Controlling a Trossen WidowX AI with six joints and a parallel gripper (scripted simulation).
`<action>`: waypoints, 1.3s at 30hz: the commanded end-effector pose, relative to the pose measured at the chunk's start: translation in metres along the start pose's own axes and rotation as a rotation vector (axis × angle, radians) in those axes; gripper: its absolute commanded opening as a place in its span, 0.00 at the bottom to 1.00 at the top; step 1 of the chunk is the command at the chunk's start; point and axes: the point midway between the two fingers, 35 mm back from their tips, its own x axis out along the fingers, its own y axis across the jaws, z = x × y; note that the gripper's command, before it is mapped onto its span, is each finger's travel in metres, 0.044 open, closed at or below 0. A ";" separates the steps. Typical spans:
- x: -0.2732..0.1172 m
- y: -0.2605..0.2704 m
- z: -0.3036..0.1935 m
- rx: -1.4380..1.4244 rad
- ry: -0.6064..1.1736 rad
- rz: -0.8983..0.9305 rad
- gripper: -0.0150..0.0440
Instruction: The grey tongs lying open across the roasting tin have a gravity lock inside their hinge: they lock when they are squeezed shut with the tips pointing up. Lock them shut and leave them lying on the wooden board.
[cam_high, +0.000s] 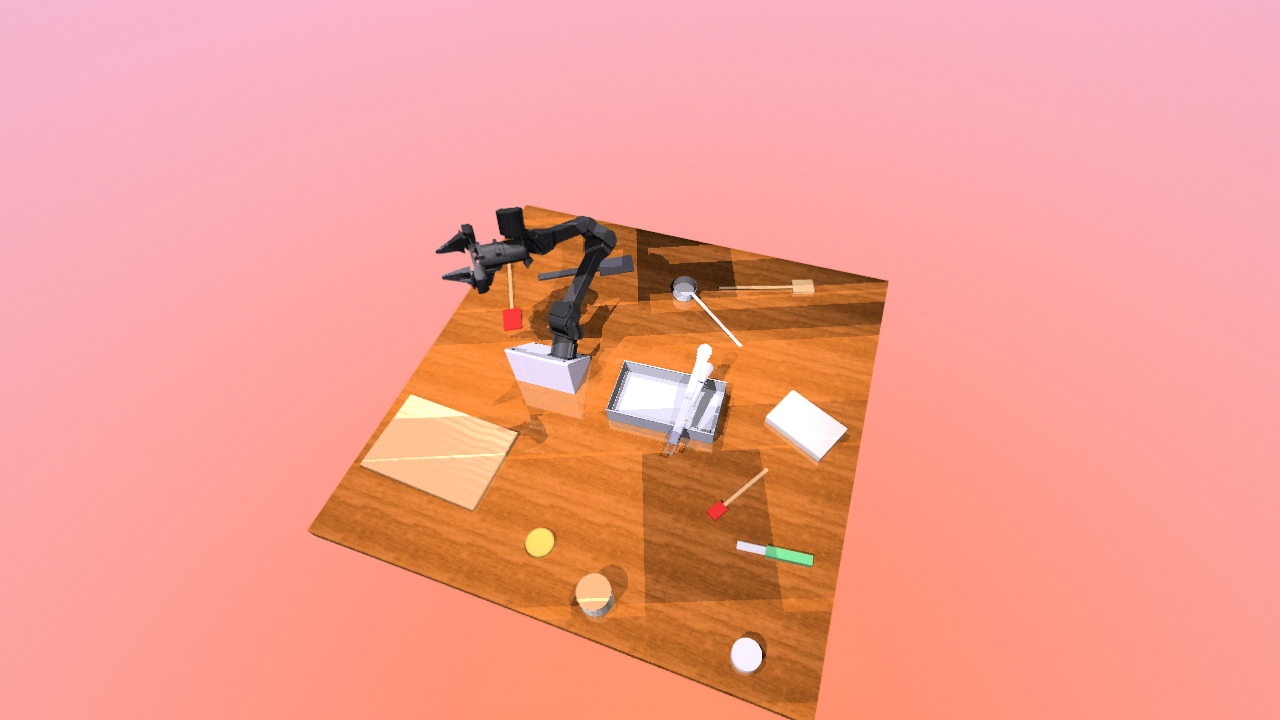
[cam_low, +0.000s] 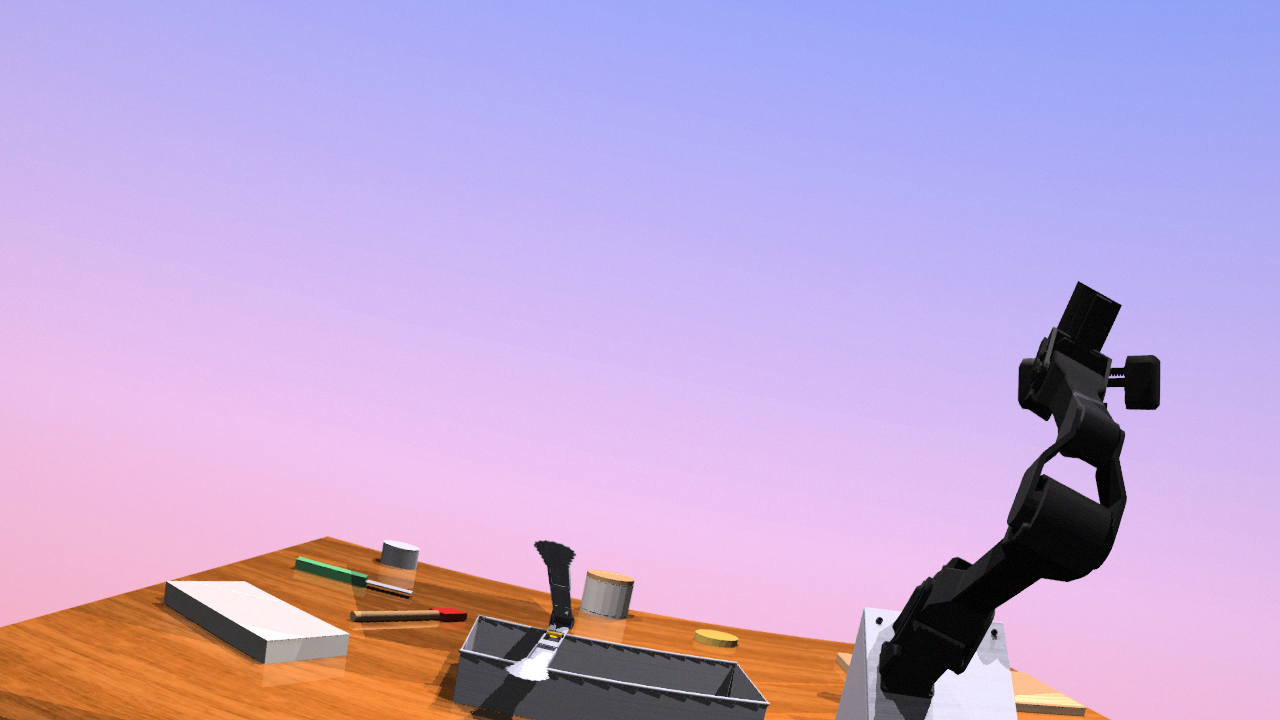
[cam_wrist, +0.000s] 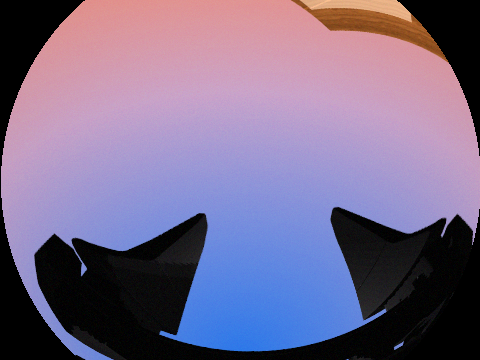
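Tabletop (cam_high: 572, 465) (cam_low: 89, 644) (cam_wrist: 380, 22) of brown wood carries a kitchen job that, by the look of it, has yet to begin. Black robot arm (cam_high: 590, 268) (cam_low: 1060, 528) reaches out high on the side away from the roasting tin. Wooden board (cam_high: 438, 452) (cam_low: 1051, 702) (cam_wrist: 365, 6), the intended resting place, lies flat across the table from the tin, with no tongs on it. Roasting tin (cam_high: 644, 424) (cam_low: 608, 685), grey and open-topped, sits near the arm's base, tongs laid over it. Grey tongs (cam_high: 689, 407) (cam_low: 560, 591) span the tin near one end, reaching past its walls; their arms stand spread, one rising above the rim in the exterior view, so the lock appears not to be set. Gripper (cam_high: 441, 264) (cam_low: 1085, 383) (cam_wrist: 271, 219) is well apart from the tongs, its fingers wide and nothing between them.

Still ahead, as judged from the scene, is the whole sequence: taking hold of the tongs, lifting them off the tin, turning the tips upward, squeezing the arms shut in that pose, then laying the locked pair on the board. Squeezed with tips level or down, they would likely spring open on release.
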 end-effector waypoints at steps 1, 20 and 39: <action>0.000 0.000 0.000 0.000 0.000 0.000 0.98; -0.058 -0.200 -0.067 -0.701 0.212 -0.642 0.13; -0.234 -0.383 -0.027 -1.513 0.571 -1.312 0.00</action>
